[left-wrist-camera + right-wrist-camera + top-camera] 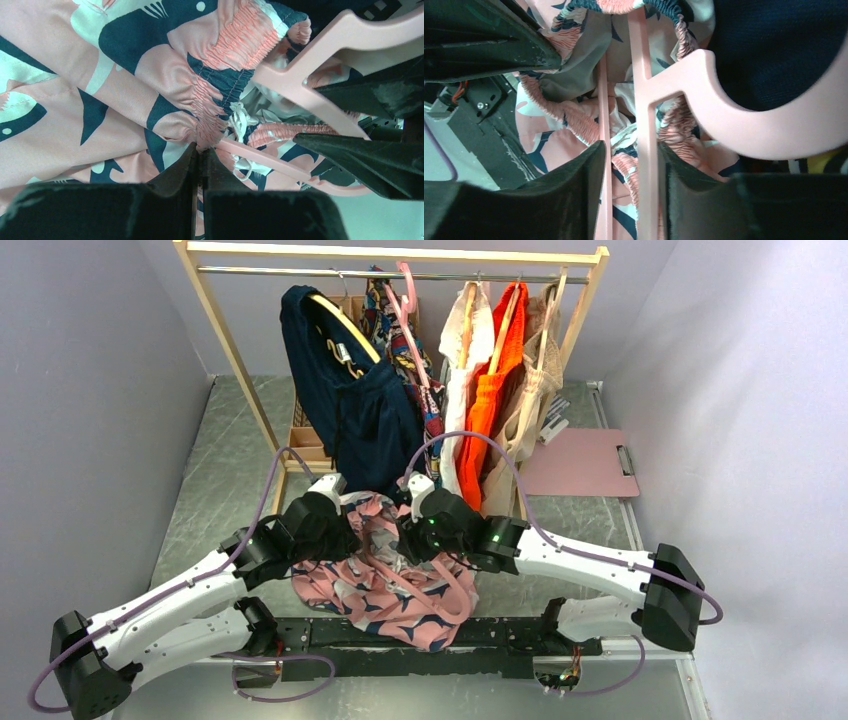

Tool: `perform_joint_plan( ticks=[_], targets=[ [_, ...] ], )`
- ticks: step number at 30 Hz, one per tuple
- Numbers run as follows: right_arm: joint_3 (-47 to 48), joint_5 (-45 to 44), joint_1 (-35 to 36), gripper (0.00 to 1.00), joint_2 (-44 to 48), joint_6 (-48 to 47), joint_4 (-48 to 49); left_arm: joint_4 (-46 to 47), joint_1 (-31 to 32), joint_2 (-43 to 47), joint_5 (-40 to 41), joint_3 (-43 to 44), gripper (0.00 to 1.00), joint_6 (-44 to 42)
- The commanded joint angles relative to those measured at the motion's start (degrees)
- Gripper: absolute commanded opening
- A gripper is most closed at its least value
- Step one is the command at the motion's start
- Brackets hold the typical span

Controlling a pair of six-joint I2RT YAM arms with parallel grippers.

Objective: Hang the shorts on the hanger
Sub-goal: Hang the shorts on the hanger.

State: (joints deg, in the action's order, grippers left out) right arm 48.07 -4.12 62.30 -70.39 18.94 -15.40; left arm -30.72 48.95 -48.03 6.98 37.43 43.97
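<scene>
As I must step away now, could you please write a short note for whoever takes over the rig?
Left gripper: shut on the gathered waistband of the shorts.
Right gripper: closing on the hanger, just below its hook.
Both things lie at the near edge of the table, between the arms.
Done: hanger seems partly inside the waist opening.
Left: seat the waistband on both shoulders.

Lavender-walled booth with a clothes rack.
Plain pale purple walls [90,390] enclose a grey marbled desk [215,470]. A pale wooden rack [400,252] with a metal rail stands at the back, a pink clipboard [585,462] beside it. The light is even.
</scene>
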Motion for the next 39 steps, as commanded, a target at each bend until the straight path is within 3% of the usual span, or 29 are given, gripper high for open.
perform_joint_plan(
  ticks=[1, 6, 11, 21, 28, 39],
  targets=[
    [-1.6, 4.7, -0.3, 0.39, 0.2, 1.6, 3.4, 0.9, -0.3, 0.7, -1.3, 0.4, 0.07, 0.2],
    [-3.4, 10.1, 0.2, 0.2, 3.0, 1.9, 7.4, 0.3, -0.2, 0.9, -1.3, 0.8, 0.07, 0.1],
    [-5.7, 12.2, 1.0, 0.17, 5.1, 0.4, 9.9, -0.8, -0.3, 1.0, -1.2, 1.9, 0.07, -0.2],
    [-1.9, 13.9, 1.8, 0.25, -1.1, -0.8, 13.1, -1.0, -0.2, 1.2, -2.3, 1.9, 0.07, 0.3],
    [-2.1, 13.0, 2.3, 0.43, -2.4, 0.5, 15.9, -2.1, -0.2, 2.6, -2.1, 1.0, 0.07, 0.6],
    [-9.0, 12.1, 3.3, 0.46, 7.1, 2.9, 20.7, -2.7, -0.2, 3.4, -1.9, 1.1, 0.07, 0.4]
  ],
)
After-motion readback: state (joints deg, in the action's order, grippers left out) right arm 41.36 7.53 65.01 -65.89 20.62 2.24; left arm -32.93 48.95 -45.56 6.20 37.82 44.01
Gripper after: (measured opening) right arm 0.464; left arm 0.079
